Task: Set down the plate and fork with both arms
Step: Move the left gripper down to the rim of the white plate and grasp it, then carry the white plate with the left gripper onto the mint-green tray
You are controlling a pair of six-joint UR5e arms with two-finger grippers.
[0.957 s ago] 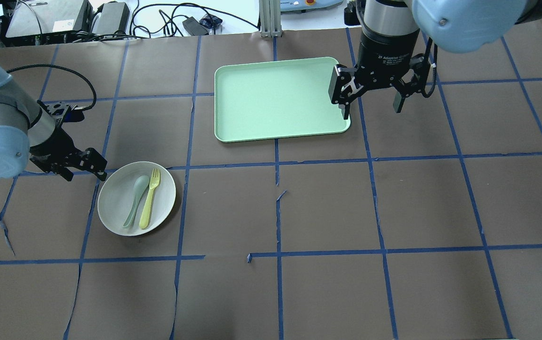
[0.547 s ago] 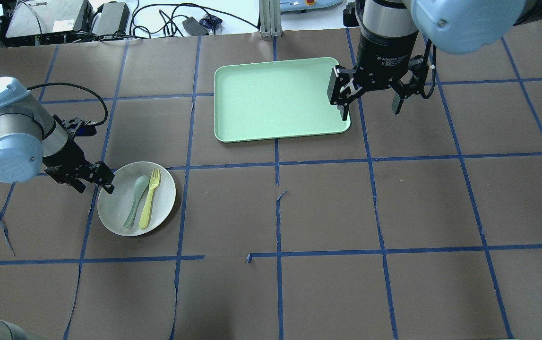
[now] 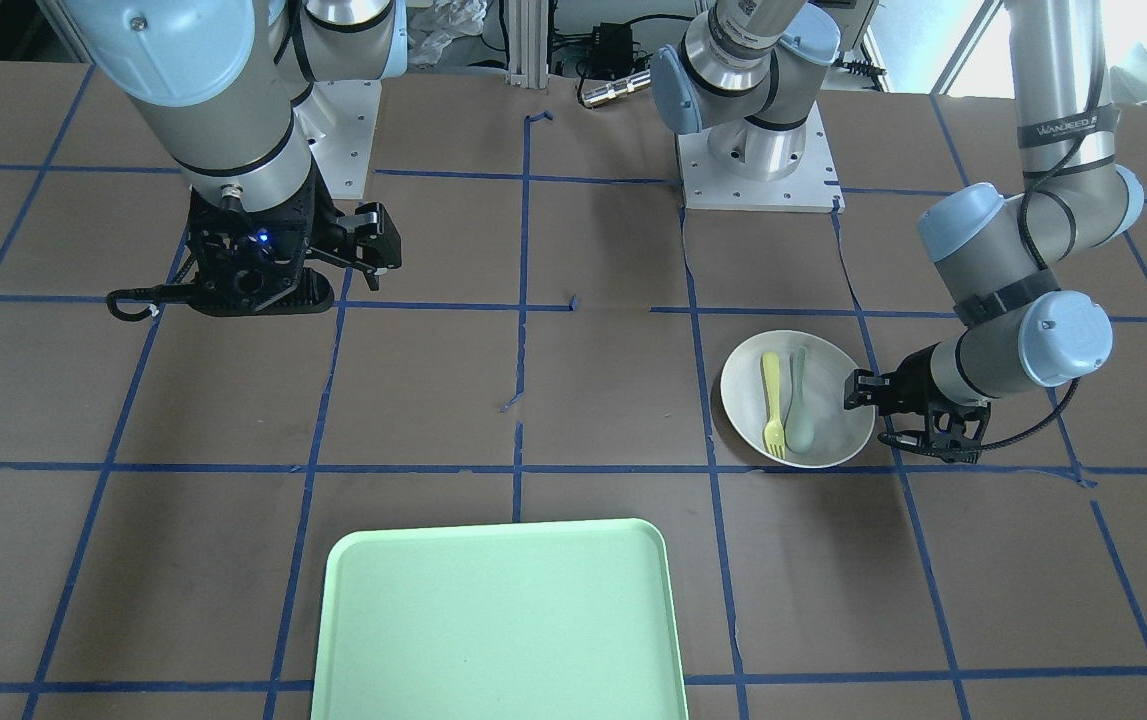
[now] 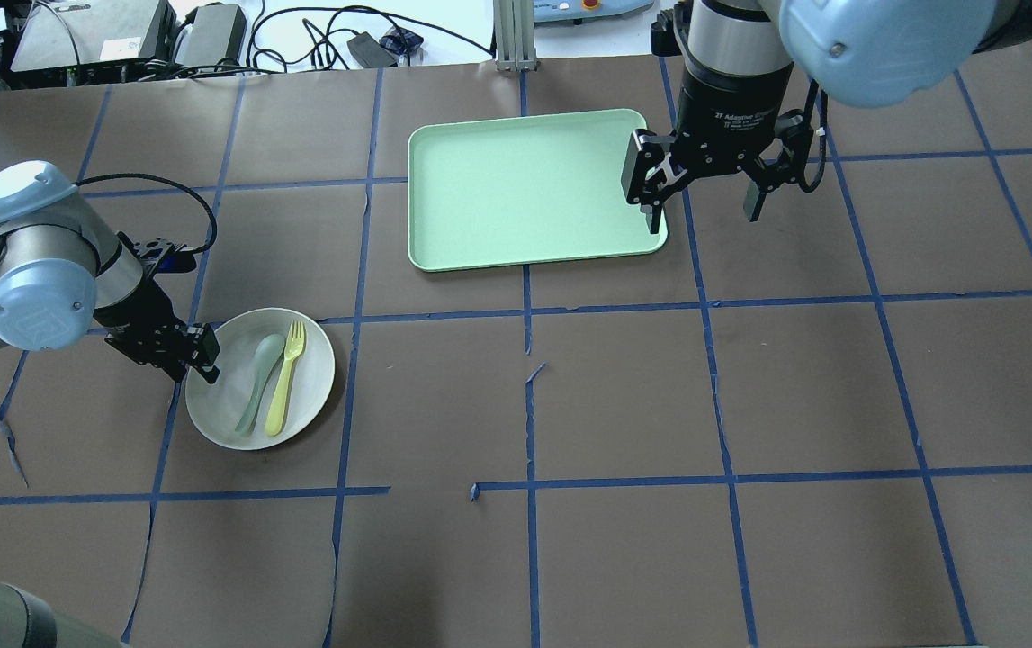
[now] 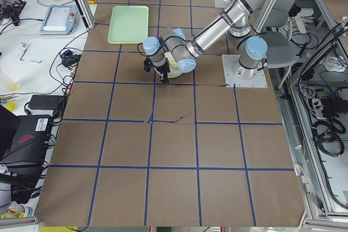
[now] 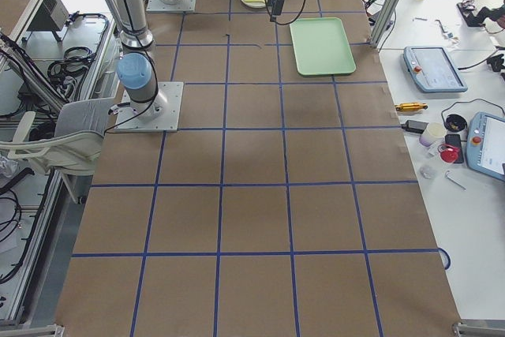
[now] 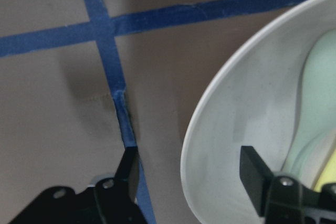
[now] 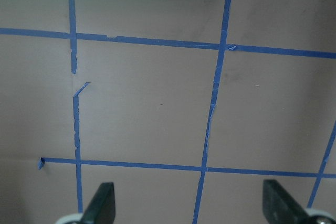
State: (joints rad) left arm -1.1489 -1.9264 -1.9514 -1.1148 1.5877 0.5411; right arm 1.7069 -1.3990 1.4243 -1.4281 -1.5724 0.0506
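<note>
The off-white plate (image 4: 310, 364) lies on the table at the left, with the pale-yellow fork (image 4: 284, 382) and a grey-green spoon (image 4: 256, 389) lying in it. My left gripper (image 4: 199, 355) is open at the plate's left rim. In the left wrist view one finger (image 7: 128, 166) is outside the plate (image 7: 231, 119) and the other finger (image 7: 254, 174) is inside it, beside the spoon (image 7: 320, 103). My right gripper (image 4: 704, 205) is open and empty, hanging above the table by the right edge of the light-green tray (image 4: 524, 189).
The tray lies at the back centre with nothing in it; it also shows in the front-facing view (image 3: 503, 620). Blue tape lines cross the brown table cover. Cables and boxes lie beyond the far table edge (image 4: 210, 36).
My left arm has swung right and lowered, bringing its open gripper from beside the plate onto the plate's left rim. My right gripper has barely moved.
</note>
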